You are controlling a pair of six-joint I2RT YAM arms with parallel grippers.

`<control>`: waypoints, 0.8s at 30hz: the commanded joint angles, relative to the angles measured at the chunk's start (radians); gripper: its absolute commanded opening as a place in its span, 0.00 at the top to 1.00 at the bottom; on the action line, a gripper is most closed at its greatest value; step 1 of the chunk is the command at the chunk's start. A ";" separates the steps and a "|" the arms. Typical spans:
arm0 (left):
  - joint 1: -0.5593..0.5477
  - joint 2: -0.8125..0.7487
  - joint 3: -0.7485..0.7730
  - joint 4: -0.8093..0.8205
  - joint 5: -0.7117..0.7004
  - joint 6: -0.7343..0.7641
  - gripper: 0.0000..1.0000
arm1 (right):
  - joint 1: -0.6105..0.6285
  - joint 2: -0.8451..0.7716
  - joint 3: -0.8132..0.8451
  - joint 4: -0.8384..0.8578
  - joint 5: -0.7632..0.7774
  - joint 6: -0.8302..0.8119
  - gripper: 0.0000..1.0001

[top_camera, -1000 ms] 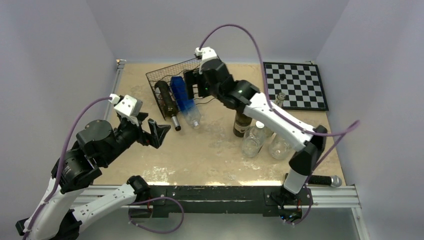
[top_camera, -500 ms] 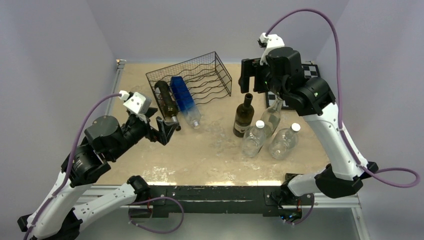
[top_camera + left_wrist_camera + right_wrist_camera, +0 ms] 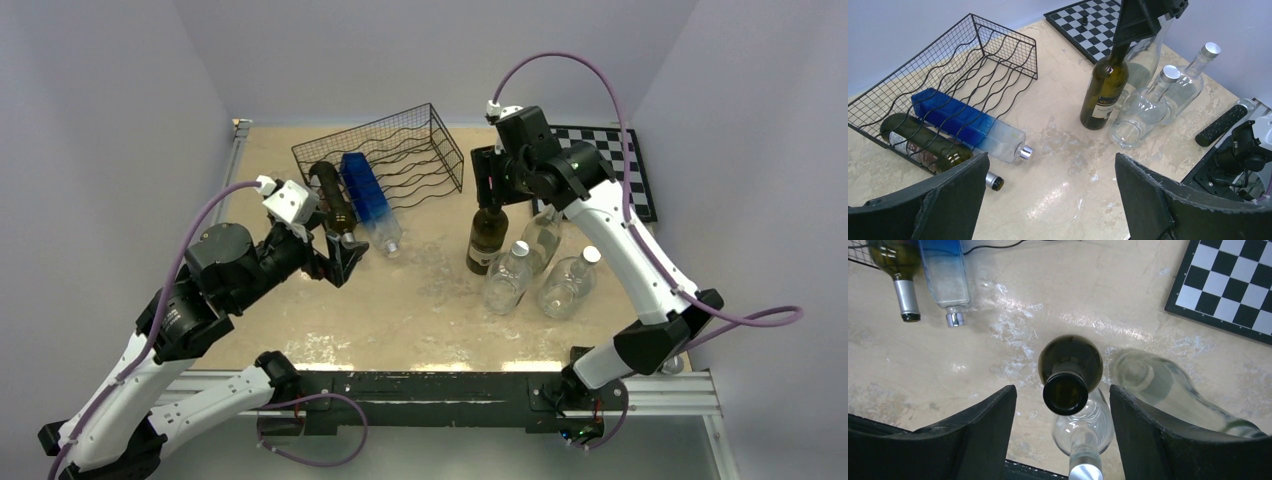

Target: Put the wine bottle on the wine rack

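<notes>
Dark-green glass wine bottle (image 3: 487, 240) is stood upright, just R of black wire-mesh wine rack (image 3: 400, 150); axis vert.; neck is bracketed from above by right gripper (image 3: 1062, 395), jaws spread, not yet touching; left gripper (image 3: 1051, 160), farther off, is spread wide.

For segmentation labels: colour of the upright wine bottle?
Dark olive-green wine bottle, clearest in the left wrist view.

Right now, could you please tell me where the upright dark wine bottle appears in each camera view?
Top external: the upright wine bottle stands right of centre, beside the clear bottles.
Left wrist: upper right of centre, standing, label facing the camera.
Right wrist: centre of the picture, seen from above, with its open mouth nearest the camera.
Shared landmark: the chessboard, visible in all three views.
</notes>
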 commanded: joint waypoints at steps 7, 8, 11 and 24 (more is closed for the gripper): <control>0.001 -0.021 -0.031 0.037 0.003 0.001 0.01 | -0.014 0.088 0.040 -0.050 -0.032 0.010 0.41; 0.001 -0.022 -0.034 0.036 0.002 -0.001 0.01 | -0.014 0.097 0.043 -0.059 -0.030 0.008 0.42; 0.001 -0.024 -0.044 0.034 0.001 -0.006 0.01 | -0.014 0.118 0.053 -0.088 -0.018 0.002 0.44; 0.000 0.009 -0.068 0.051 0.024 -0.012 0.01 | -0.012 0.119 0.083 -0.091 0.025 -0.035 1.00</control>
